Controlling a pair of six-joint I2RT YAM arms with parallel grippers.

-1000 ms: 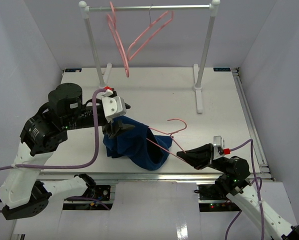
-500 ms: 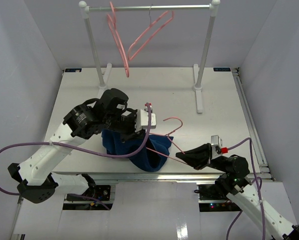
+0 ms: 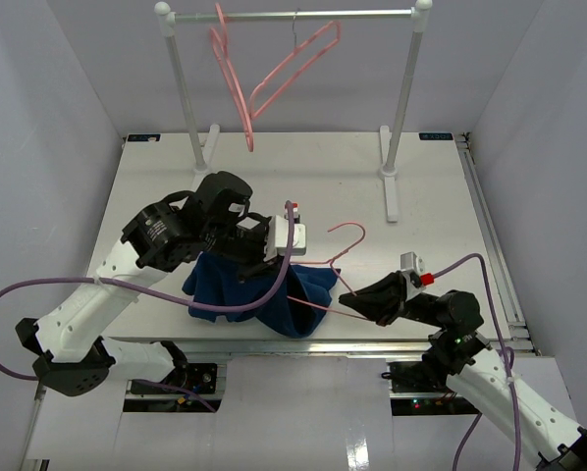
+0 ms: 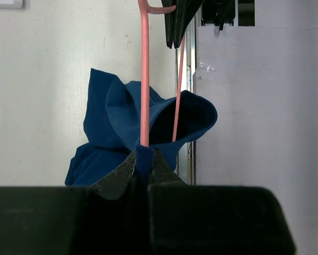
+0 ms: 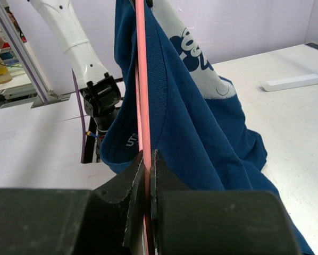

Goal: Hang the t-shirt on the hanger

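Observation:
The navy t-shirt (image 3: 274, 294) lies bunched near the table's front edge, with the pink hanger (image 3: 360, 232) threaded into it and its hook sticking out toward the back right. My left gripper (image 3: 257, 267) is over the shirt's upper edge. In the left wrist view, that gripper (image 4: 144, 157) is shut on a fold of the t-shirt (image 4: 111, 122) right beside the hanger (image 4: 144, 79) wire. My right gripper (image 3: 352, 297) is at the shirt's right side, shut on the hanger (image 5: 142, 79) wire, with the t-shirt (image 5: 201, 122) draped over that wire just beyond its jaws.
A white clothes rack (image 3: 403, 98) stands at the back of the table (image 3: 313, 177), with two more pink hangers (image 3: 233, 83) on its bar. Its feet (image 3: 390, 196) rest on the tabletop. White walls close in both sides.

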